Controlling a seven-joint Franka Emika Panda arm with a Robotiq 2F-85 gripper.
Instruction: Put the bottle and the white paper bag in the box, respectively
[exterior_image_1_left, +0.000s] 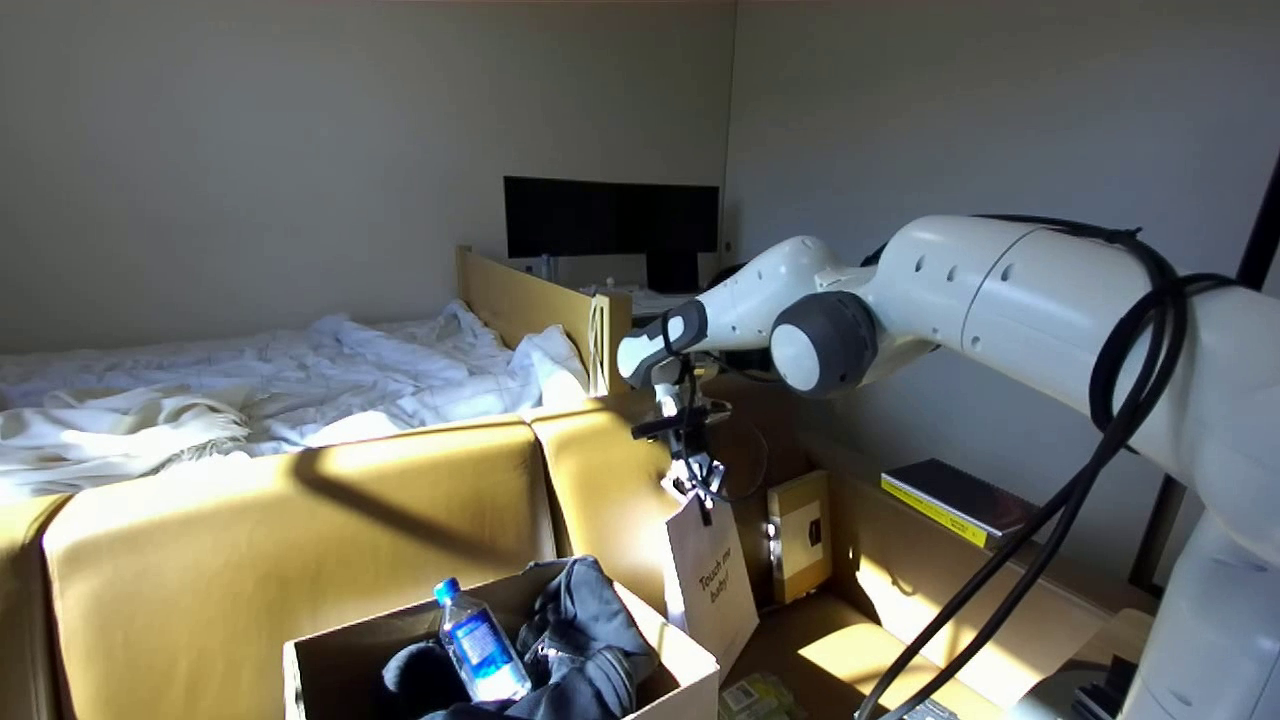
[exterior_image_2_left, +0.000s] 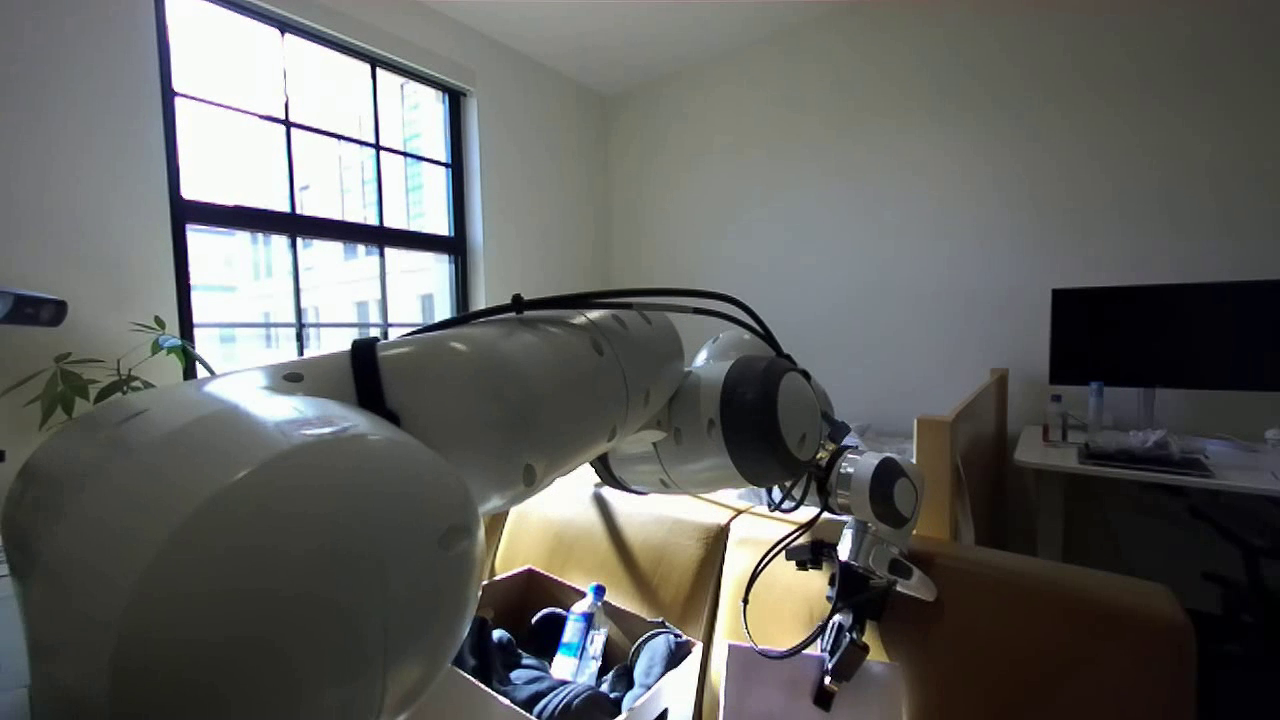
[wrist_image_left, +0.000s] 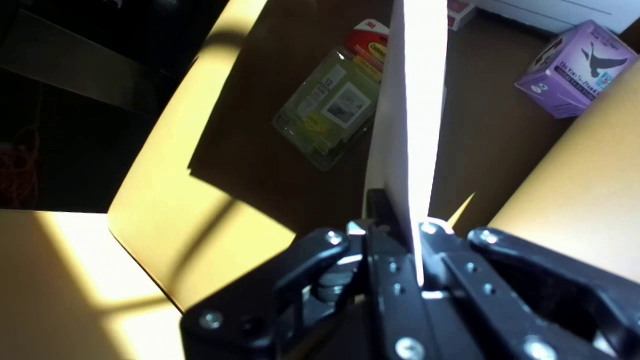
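The clear bottle (exterior_image_1_left: 482, 645) with blue cap and label leans inside the brown cardboard box (exterior_image_1_left: 340, 658), on dark clothing; the bottle (exterior_image_2_left: 577, 636) and box (exterior_image_2_left: 527, 597) also show in an exterior view. My gripper (exterior_image_1_left: 702, 505) is shut on the top edge of the white paper bag (exterior_image_1_left: 712, 590), beside the box. The bag hangs tilted, black lettering facing the camera; its lower part is partly hidden behind the box. In the wrist view the bag (wrist_image_left: 425, 75) stands edge-on between the fingers (wrist_image_left: 400, 225). Whether it touches the seat cannot be told.
Dark clothing (exterior_image_1_left: 590, 650) fills much of the box. A smaller upright carton (exterior_image_1_left: 800, 540) stands behind the bag. A notebook (exterior_image_1_left: 950, 500) lies on the sofa arm. A green pack (wrist_image_left: 327, 107) and a purple carton (wrist_image_left: 575, 70) lie on the seat. The sofa backrest (exterior_image_1_left: 300, 530) rises behind.
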